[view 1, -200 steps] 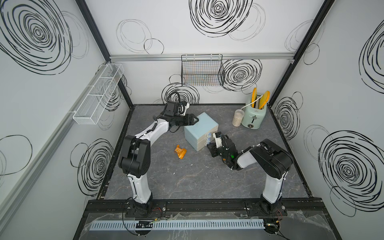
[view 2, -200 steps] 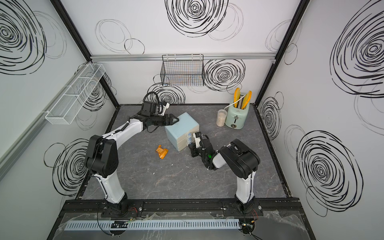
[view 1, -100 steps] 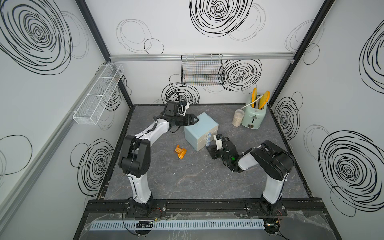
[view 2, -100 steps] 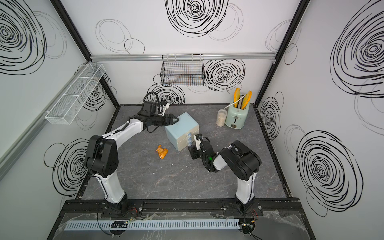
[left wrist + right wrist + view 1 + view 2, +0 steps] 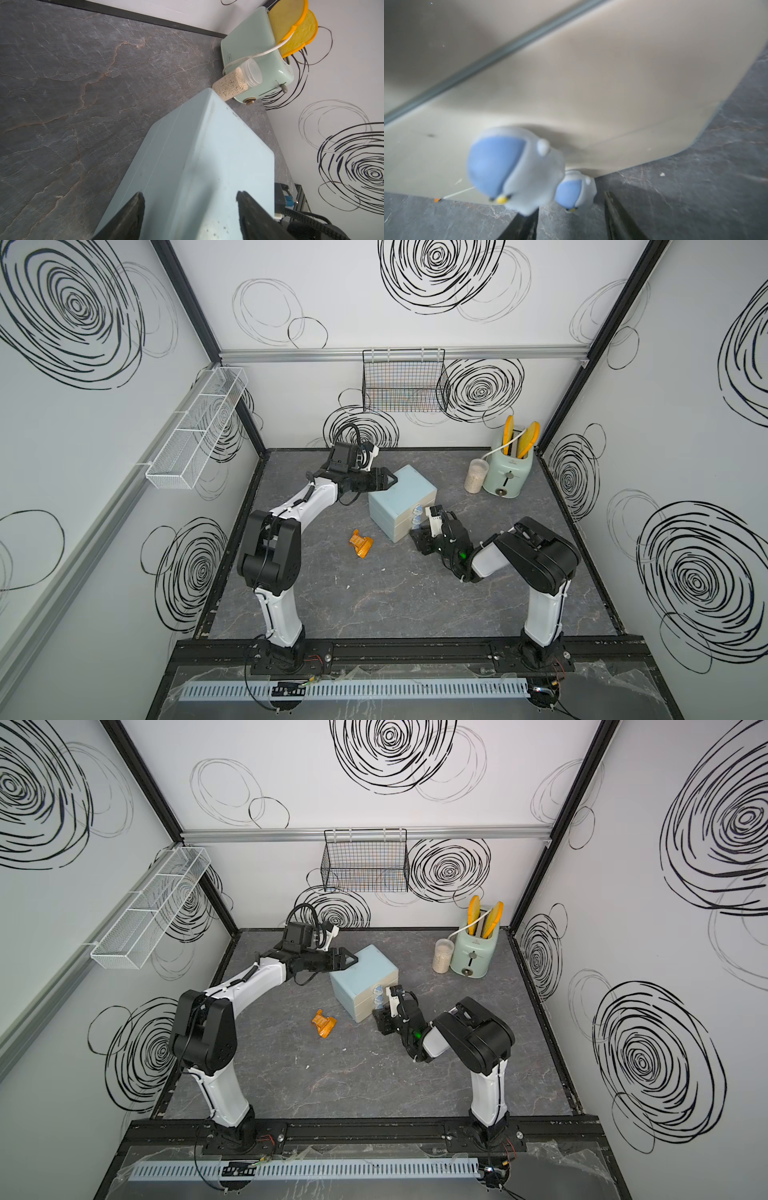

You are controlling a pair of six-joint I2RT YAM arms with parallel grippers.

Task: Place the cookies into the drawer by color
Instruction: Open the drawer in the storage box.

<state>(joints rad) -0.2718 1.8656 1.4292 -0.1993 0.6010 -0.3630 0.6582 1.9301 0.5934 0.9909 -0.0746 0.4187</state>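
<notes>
The right pincer (image 5: 417,536) sits low over the tabletop (image 5: 374,597) with its fingers spread and nothing between them but air. From its wrist view, the lower of two pale-blue, penguin-shaped knobs (image 5: 575,191) stands just ahead of the gap, apart from both fingers. The upper knob (image 5: 512,166) is just beside that one. Both knobs stick out of the cream fronts of the drawer chest (image 5: 401,493), whose drawers all look pushed in.

On the far side of the chest, the left pincer (image 5: 390,480) is up at the chest's rear top corner. Its fingers are spread wide and straddle the pale-blue edge there. I can't tell whether they press on it.

The orange cookies (image 5: 360,543) lie crumpled on the tabletop, well apart from the right pincer, past the chest's near corner and toward the left arm. I can't make out how many there are.

Farther beyond the right pincer, a mint toaster (image 5: 508,475) stands in the corner with a jar (image 5: 475,475) touching it.
</notes>
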